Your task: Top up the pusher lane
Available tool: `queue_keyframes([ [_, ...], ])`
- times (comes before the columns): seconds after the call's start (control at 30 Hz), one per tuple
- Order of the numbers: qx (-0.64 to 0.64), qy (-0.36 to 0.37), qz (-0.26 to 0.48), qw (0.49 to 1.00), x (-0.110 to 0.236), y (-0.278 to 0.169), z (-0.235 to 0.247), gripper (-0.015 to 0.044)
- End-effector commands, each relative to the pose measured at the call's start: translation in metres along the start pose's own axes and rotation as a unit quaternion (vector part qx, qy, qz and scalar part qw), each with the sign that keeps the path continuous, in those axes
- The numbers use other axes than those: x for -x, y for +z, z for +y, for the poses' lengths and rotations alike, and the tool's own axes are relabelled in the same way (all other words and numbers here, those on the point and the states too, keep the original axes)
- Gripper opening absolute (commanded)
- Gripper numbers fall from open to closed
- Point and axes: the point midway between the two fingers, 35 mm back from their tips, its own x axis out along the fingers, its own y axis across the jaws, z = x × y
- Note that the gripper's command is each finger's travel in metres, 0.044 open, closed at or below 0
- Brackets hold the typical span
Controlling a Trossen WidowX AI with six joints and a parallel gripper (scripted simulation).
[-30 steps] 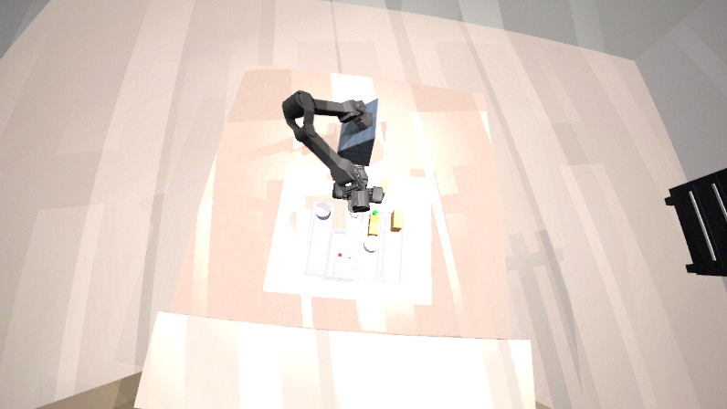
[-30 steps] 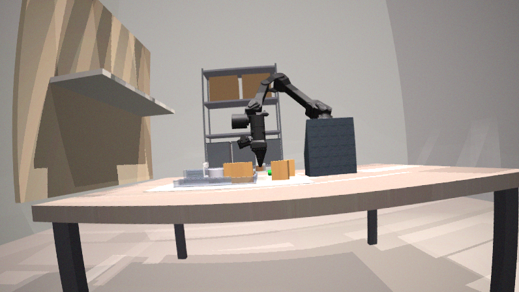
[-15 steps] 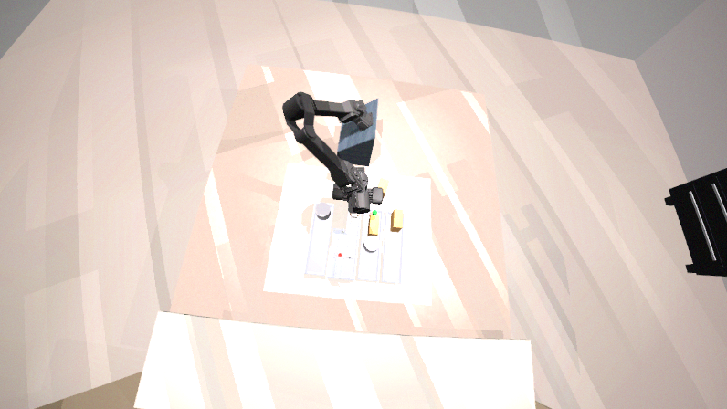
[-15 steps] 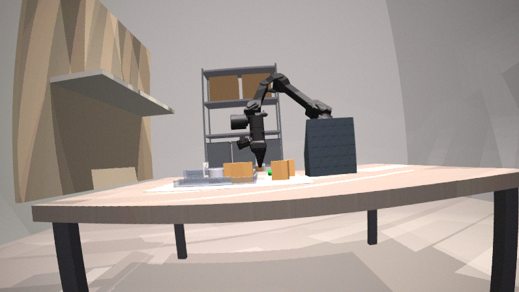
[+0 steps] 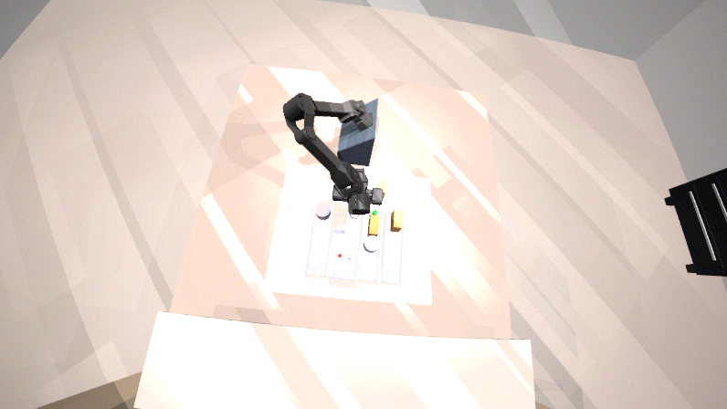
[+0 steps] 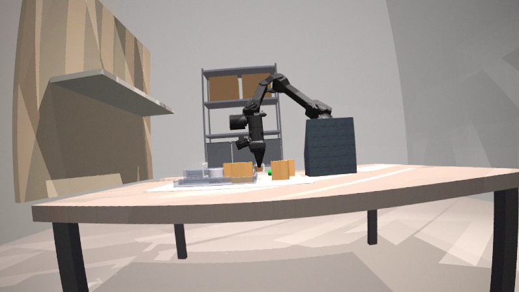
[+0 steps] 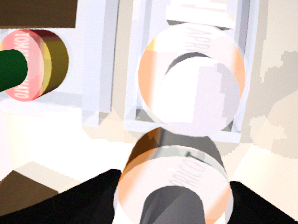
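Note:
My gripper [image 6: 259, 166] [image 7: 174, 186] is shut on an apricot jar [image 6: 259, 169] [image 7: 150, 172], with orange sides, a pale labelled shoulder and a grey-looking lid. The fingers are at its left and right sides in the wrist view. The matching jar [image 7: 155, 75], with a pale lid, stands at the front of the sprung lane [image 7: 248, 75]. The white pusher plate [image 7: 200, 19] shows behind it. The held jar is just outside the lane's front end. Its top lies below the low front stop [image 7: 227, 137] in the wrist view. Whether the jars touch is hidden.
A tomato jar [image 7: 42, 62] with a green lid [image 5: 374, 212] [image 7: 12, 71] stands in a neighbouring lane, a yellow block [image 5: 374, 225] behind it. Another yellow block [image 5: 396, 220] and a grey-topped jar [image 5: 322, 210] occupy other lanes. A brown block [image 7: 25, 192] is at lower left in the wrist view.

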Motion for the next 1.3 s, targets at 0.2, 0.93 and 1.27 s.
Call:
queue_keyframes([
  [0.2,-0.008,-0.001,-0.011,1.0,0.001,0.014,-0.002,0.0],
  [0.93,-0.008,-0.001,-0.011,1.0,0.002,0.025,-0.003,0.0],
  [1.27,-0.008,-0.001,-0.012,1.0,0.003,0.03,-0.004,0.0],
])
